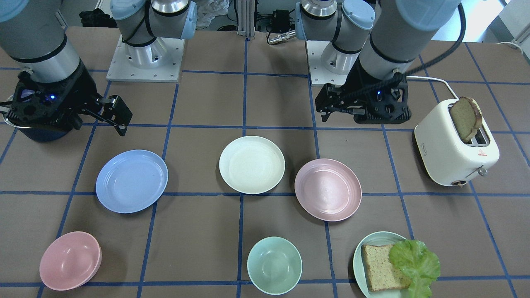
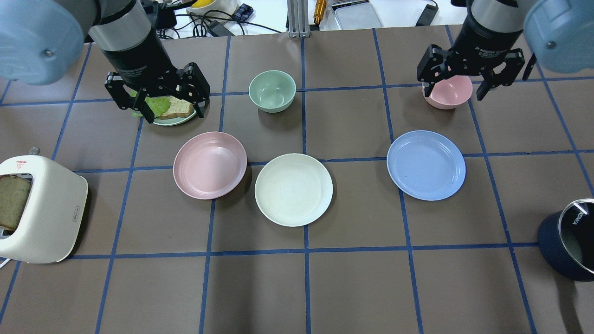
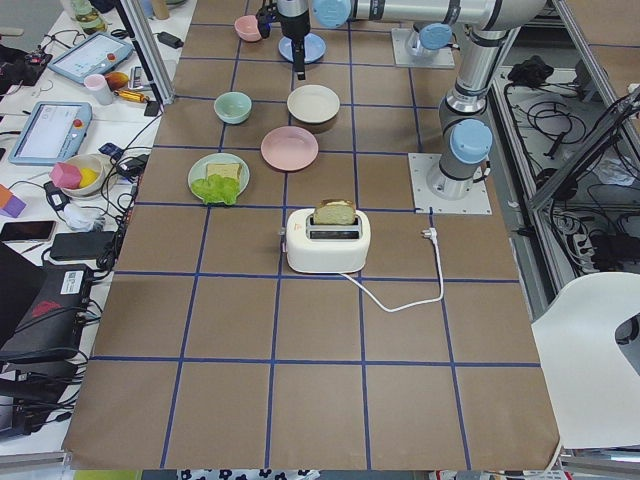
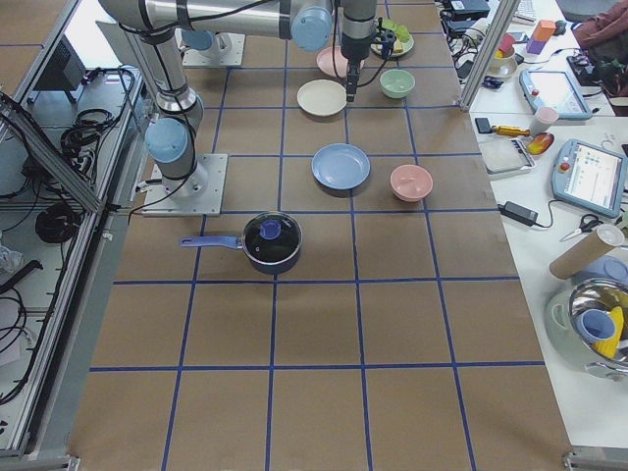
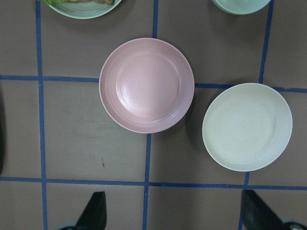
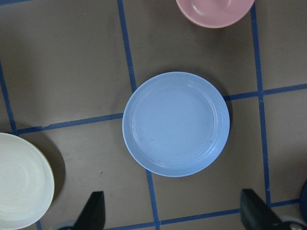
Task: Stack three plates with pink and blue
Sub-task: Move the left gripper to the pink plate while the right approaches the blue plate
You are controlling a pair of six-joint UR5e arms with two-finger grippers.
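Three plates lie apart and flat on the brown table. The pale pink plate (image 2: 209,165) (image 5: 147,85) is on the robot's left, the cream-white plate (image 2: 293,189) (image 5: 247,127) is in the middle, and the light blue plate (image 2: 426,164) (image 6: 176,123) is on the robot's right. My left gripper (image 2: 174,113) (image 5: 175,213) is open and empty, hovering high beyond the pink plate. My right gripper (image 2: 455,95) (image 6: 172,213) is open and empty, hovering high beyond the blue plate. Nothing is stacked.
A pale green plate (image 1: 357,258) with bread and lettuce lies at the far side. A mint bowl (image 2: 272,90) and a pink bowl (image 2: 448,95) stand at the far side. A white toaster (image 2: 41,208) with bread stands at the left end, a dark pot (image 2: 568,241) at the right.
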